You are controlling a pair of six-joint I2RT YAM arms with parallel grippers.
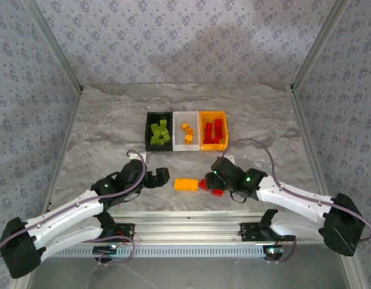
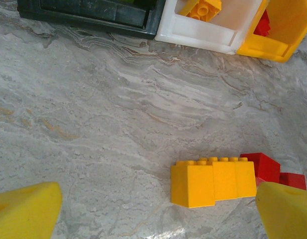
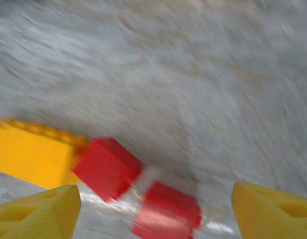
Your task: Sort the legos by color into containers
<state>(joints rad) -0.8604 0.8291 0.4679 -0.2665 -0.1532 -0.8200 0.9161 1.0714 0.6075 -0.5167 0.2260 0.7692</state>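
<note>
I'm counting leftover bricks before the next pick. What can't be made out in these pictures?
Right wrist view: motion blur smears the red bricks; studs unreadable.
Left wrist view: one red brick sits partly behind the right fingertip; the top edge cuts off the black bin and its contents.
Top view: green bricks too small and overlapping to count.

**Motion blur and cropped edges**

The right wrist view is smeared by motion. The worktop grain streaks, and the upper red brick has soft outlines. There the orange brick runs off the left edge. The lower red brick and both fingers run off the bottom.

In the left wrist view the top edge crops the black bin, white bin and yellow bin. A finger covers part of a small red brick.

From above, the green bricks are too small to count.
</note>
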